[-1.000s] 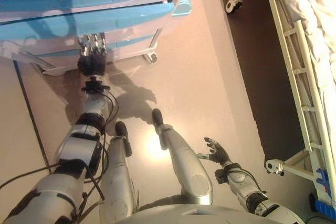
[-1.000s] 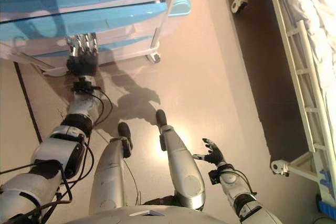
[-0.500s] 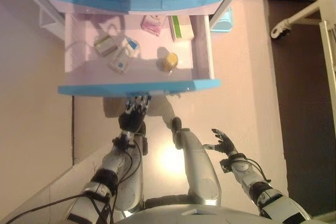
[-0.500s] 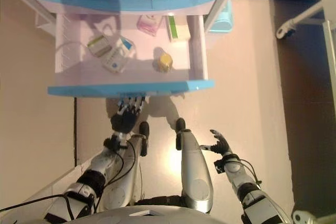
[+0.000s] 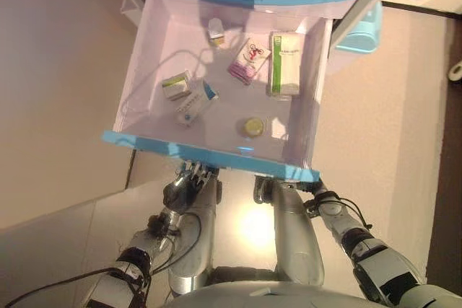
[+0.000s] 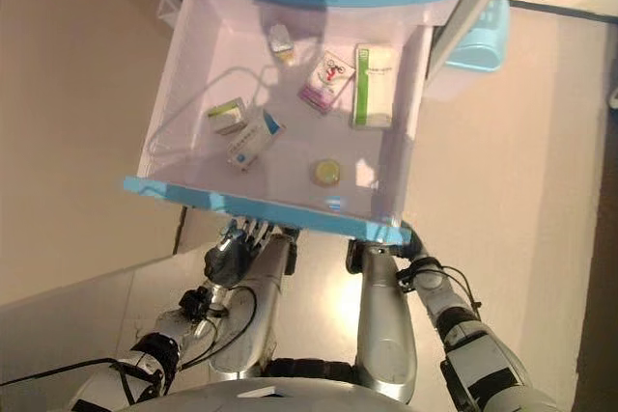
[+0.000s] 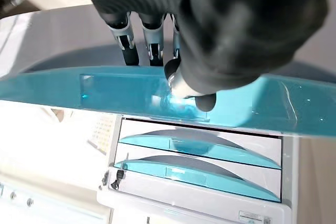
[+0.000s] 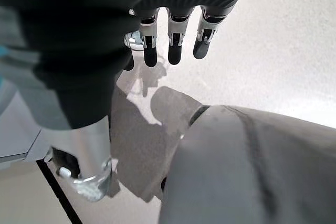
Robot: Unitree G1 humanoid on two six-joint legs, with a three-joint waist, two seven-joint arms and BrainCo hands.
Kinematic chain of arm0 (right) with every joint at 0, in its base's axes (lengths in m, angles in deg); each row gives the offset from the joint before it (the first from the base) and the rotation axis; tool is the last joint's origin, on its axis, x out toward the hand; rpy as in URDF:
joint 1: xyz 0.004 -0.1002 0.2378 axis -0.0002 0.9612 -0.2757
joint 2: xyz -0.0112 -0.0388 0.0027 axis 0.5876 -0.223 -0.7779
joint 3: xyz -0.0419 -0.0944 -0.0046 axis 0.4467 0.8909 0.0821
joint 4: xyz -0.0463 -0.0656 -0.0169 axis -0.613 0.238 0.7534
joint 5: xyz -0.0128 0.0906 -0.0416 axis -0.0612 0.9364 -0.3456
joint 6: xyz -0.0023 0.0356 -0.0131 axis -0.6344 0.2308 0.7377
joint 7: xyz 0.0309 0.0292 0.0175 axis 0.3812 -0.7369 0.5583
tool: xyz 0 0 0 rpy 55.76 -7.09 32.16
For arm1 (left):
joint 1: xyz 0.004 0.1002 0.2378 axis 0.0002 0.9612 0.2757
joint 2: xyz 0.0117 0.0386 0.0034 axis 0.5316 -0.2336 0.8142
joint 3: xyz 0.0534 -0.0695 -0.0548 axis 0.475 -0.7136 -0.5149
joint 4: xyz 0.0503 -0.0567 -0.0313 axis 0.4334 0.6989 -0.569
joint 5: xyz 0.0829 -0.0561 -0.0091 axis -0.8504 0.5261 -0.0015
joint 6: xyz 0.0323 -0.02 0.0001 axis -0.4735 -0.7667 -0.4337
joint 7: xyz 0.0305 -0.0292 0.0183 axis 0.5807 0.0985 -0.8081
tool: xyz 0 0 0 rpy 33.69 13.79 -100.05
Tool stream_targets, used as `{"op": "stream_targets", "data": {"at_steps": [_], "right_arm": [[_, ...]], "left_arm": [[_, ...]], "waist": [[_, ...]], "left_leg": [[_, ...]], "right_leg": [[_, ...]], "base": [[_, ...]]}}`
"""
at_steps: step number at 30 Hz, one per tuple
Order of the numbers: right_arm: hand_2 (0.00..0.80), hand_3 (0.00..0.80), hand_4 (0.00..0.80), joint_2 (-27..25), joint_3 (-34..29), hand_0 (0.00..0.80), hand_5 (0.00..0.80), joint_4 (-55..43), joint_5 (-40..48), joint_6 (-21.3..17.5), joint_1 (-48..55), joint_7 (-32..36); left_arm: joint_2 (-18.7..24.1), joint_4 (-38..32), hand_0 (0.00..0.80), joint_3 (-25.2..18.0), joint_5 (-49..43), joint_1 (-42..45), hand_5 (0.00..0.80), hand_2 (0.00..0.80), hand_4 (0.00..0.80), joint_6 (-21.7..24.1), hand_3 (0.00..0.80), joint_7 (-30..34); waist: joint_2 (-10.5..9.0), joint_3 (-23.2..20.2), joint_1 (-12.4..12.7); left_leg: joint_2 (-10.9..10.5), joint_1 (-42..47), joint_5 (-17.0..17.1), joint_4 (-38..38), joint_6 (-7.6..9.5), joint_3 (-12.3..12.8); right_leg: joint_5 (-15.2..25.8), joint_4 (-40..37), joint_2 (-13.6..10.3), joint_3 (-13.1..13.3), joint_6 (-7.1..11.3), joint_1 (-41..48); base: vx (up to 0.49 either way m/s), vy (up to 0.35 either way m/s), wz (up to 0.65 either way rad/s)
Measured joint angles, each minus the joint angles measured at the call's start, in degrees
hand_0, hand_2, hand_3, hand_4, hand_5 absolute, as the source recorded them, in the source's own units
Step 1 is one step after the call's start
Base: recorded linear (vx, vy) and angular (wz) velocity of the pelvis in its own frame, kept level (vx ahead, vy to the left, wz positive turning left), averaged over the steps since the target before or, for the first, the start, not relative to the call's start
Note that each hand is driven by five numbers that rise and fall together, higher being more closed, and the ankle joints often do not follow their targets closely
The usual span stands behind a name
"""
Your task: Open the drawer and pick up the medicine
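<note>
Left hand [image 5: 183, 190] under pale-blue front lip of pulled-out white drawer [image 5: 209, 153]; wrist view shows fingers [image 7: 124, 30] hooked behind lip, thumb on its front, gripping. Right hand [image 8: 173, 40] low beside right corner of drawer front, fingers straight, holding nothing. Medicine lies in drawer: green-and-white long box [image 5: 286, 63], pink-and-white box [image 5: 249, 60], blue-and-white box [image 5: 195, 104], small green-topped box [image 5: 175, 86], small box [image 5: 216, 30], round yellow-lidded jar [image 5: 253, 128]. Print unreadable. Versus 0.5 s ago: view shifted, drawer looks further out, right hand closer to it.
</note>
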Motion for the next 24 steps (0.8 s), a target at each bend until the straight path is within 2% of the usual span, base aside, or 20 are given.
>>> {"op": "stream_targets", "data": {"at_steps": [4, 6, 7, 8, 9, 13, 16, 19, 22, 24], "right_arm": [[0.000, 0.000, 0.000, -0.36, -2.15, 0.000, 0.000, 0.33, -0.01, 0.00, 1.50, -0.03], [0.000, 0.000, 0.000, -0.98, -2.70, 0.000, 0.000, 0.30, -0.14, -0.01, 2.92, 0.04], [0.000, 0.000, 0.000, -1.10, -3.70, 0.000, 0.000, 0.32, -0.37, -0.01, 3.72, 0.09], [0.000, 0.000, 0.000, -1.12, -4.54, 0.000, 0.000, 0.29, -0.85, -0.04, 4.72, 0.12], [0.000, 0.000, 0.000, -1.36, -4.70, 0.000, 0.000, 0.38, -1.24, -0.04, 5.97, 0.13], [0.000, 0.000, 0.000, -1.35, -6.10, 0.000, 0.000, 2.36, -2.64, 0.20, 10.96, 0.35], [0.000, 0.000, 0.000, -1.18, -6.65, 0.000, 0.000, 3.91, -4.26, 1.50, 12.94, 0.25], [0.000, 0.000, 0.000, -0.76, -6.89, 0.000, 0.000, 4.95, -4.66, 2.81, 14.08, -0.21], [0.000, 0.000, 0.000, 0.86, -9.46, 0.000, 0.000, 7.11, -4.68, 4.00, 15.25, -1.54], [0.000, 0.000, 0.000, 1.33, -10.26, 0.000, 0.000, 7.26, -4.64, 4.65, 16.84, -2.55]], "left_arm": [[-0.47, 1.78, 0.800, -3.72, -3.75, 2.68, 0.800, 0.800, 0.800, 0.07, 0.800, 0.21], [-0.98, 2.52, 0.800, -4.96, -4.54, 3.51, 0.800, 0.800, 0.800, 0.27, 0.800, -1.34], [-1.34, 2.68, 0.765, -5.67, -4.82, 3.61, 0.765, 0.765, 0.765, 0.50, 0.765, -2.60], [-1.70, 2.78, 0.574, -6.26, -5.03, 3.82, 0.574, 0.574, 0.574, 1.18, 0.574, -4.13], [-2.18, 2.80, 0.000, -6.49, -5.03, 4.36, 0.000, 0.000, 0.000, 1.85, 0.000, -5.70], [-4.46, 5.12, 0.000, -9.82, -5.80, 7.92, 0.000, 0.000, 0.000, 6.58, 0.000, -14.35], [-4.38, 7.97, 0.000, -9.86, -10.05, 9.82, 0.000, 0.000, 0.000, 13.50, 0.000, -25.02], [-3.67, 12.13, 0.000, -9.90, -18.38, 10.01, 0.000, 0.000, 0.000, 20.45, 0.000, -38.19], [-1.43, 14.93, 0.000, -10.22, -28.49, 10.16, 0.000, 0.000, 0.000, 24.53, 0.000, -48.03], [-0.35, 15.12, 0.000, -10.16, -34.79, 10.60, 0.000, 0.000, 0.000, 26.00, 0.000, -52.21]], "waist": [[0.42, -0.04, 0.23], [0.74, -0.23, 0.47], [0.90, -0.33, 0.53], [1.00, -0.59, 0.53], [1.27, -1.86, 0.55], [2.60, -7.97, 0.52], [2.30, -11.60, 0.17], [0.81, -15.39, -0.56], [-1.44, -17.97, -0.93], [-2.39, -19.79, -0.94]], "left_leg": [[0.46, 1.87, -0.24, -0.16, 0.17, -0.22], [0.61, 3.29, -0.54, -0.25, 0.06, -0.27], [0.72, 4.02, -0.81, -0.49, -0.22, -0.23], [0.74, 4.89, -0.84, -0.99, -0.28, -0.06], [0.73, 4.93, -0.86, -1.32, -0.31, 0.01], [0.36, 7.33, -0.62, -4.76, -0.37, 0.76], [0.29, 12.16, -0.24, -8.80, -0.07, 1.87], [0.27, 15.27, 0.56, -12.47, 0.63, 2.64], [0.24, 18.75, 1.14, -15.74, 1.18, 3.10], [0.23, 20.66, 1.44, -17.67, 1.70, 3.25]], "right_leg": [[-0.72, -0.10, 0.25, -0.86, -0.59, 2.14], [-1.19, -0.57, 0.48, -0.80, -0.20, 3.63], [-1.33, -0.83, 0.62, -0.69, -0.37, 4.36], [-1.26, -1.29, 0.76, -0.41, -0.24, 5.03], [-1.09, -1.92, 0.81, -0.34, 0.02, 5.13], [-0.05, -5.52, 0.87, 0.85, 1.72, 7.19], [1.00, -9.58, 1.07, 2.04, 2.70, 11.48], [2.33, -13.97, 1.15, 2.47, 3.63, 14.61], [3.45, -18.31, 1.51, 3.03, 4.44, 18.20], [4.32, -20.90, 1.52, 3.35, 5.01, 20.20]], "base": [[0.092, 0.055, 0.07], [0.124, 0.073, -0.02], [0.097, 0.059, -0.10], [0.113, 0.063, -0.14], [0.118, 0.063, -0.14], [0.121, 0.059, -0.11], [0.124, 0.052, -0.18], [0.131, 0.037, -0.09], [0.110, 0.016, -0.09], [0.076, -0.005, -0.09]]}}
